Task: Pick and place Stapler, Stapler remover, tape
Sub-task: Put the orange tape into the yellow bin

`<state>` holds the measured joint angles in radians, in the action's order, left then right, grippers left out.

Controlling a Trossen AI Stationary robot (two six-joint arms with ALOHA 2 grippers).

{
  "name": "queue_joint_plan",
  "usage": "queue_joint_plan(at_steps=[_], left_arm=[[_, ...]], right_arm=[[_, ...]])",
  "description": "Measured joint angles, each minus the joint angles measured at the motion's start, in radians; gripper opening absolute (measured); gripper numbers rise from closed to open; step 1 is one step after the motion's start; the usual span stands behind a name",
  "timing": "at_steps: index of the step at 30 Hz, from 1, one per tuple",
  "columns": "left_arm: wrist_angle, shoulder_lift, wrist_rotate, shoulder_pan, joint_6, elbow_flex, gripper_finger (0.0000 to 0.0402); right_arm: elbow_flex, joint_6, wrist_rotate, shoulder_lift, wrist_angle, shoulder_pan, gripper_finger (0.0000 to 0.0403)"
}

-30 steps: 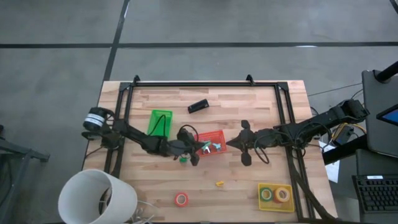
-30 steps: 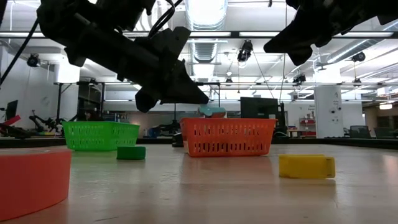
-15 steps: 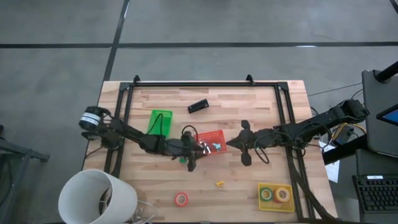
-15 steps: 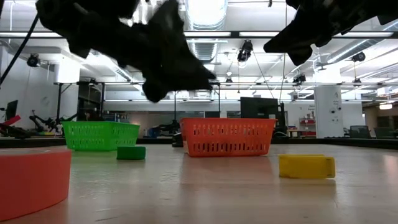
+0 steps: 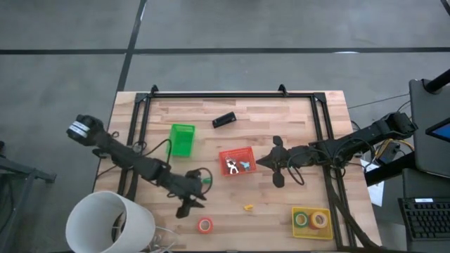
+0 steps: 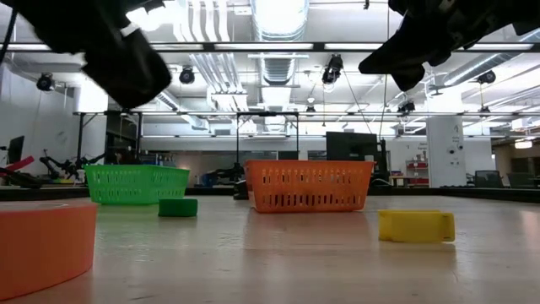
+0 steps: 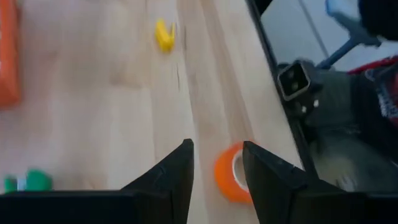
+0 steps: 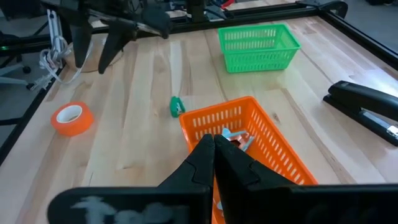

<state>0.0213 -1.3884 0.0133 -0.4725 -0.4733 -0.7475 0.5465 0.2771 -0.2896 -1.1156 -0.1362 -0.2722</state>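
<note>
My left gripper [image 5: 188, 205] hangs open above the table near its front edge, close to an orange tape roll [image 5: 204, 225] that lies flat; in the left wrist view the roll [image 7: 229, 180] shows just past the open gripper [image 7: 217, 149]. My right gripper [image 5: 276, 162] waits shut, beside the right end of the orange basket [image 5: 247, 153]. That basket holds small staple removers [image 8: 235, 138]. The black stapler [image 5: 223, 120] lies at the far middle. A small green piece [image 5: 206, 184] and a yellow one [image 5: 248, 207] lie loose on the wood.
A green basket [image 5: 183, 139] stands left of the orange one. A yellow bin [image 5: 311, 222] at the near right holds a green and an orange-yellow tape roll. A white bucket [image 5: 109, 225] stands at the near left corner. A black frame [image 5: 232, 93] runs round the table.
My left gripper, shut at the orange basket's left end a second ago, has opened. It has then swung away toward the table's near edge and left, rising a little and tipping flatter, and now hangs near the orange tape roll. The right arm has kept still.
</note>
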Motion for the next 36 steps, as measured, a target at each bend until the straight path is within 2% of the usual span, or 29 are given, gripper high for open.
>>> queue_joint_plan(at_steps=[11, 19, 22, 30, 33, 36], left_arm=[[-0.013, -0.121, -0.052, -0.129, -0.093, -0.033, 0.0140], [-0.015, -0.267, -0.073, -0.131, -0.138, -0.105, 0.0140], [-0.013, -0.318, -0.040, -0.132, -0.145, -0.143, 0.0140], [-0.025, -0.392, -0.023, -0.131, -0.130, -0.185, 0.0139], [-0.042, -0.400, -0.034, -0.130, -0.131, -0.187, 0.0126], [-0.040, -0.403, -0.042, -0.130, -0.130, -0.187, 0.0094]], right_arm=[[0.000, 0.000, 0.000, 0.000, -0.001, 0.000, 0.0008], [0.000, 0.000, 0.000, 0.000, 0.001, 0.000, 0.0008], [0.000, 0.000, 0.000, 0.000, 0.001, 0.000, 0.0008], [-0.001, 0.000, 0.000, 0.000, 0.002, 0.000, 0.0008], [-0.001, 0.000, 0.000, 0.000, 0.001, 0.000, 0.0008], [-0.001, 0.000, 0.000, 0.000, 0.000, 0.000, 0.0008]])
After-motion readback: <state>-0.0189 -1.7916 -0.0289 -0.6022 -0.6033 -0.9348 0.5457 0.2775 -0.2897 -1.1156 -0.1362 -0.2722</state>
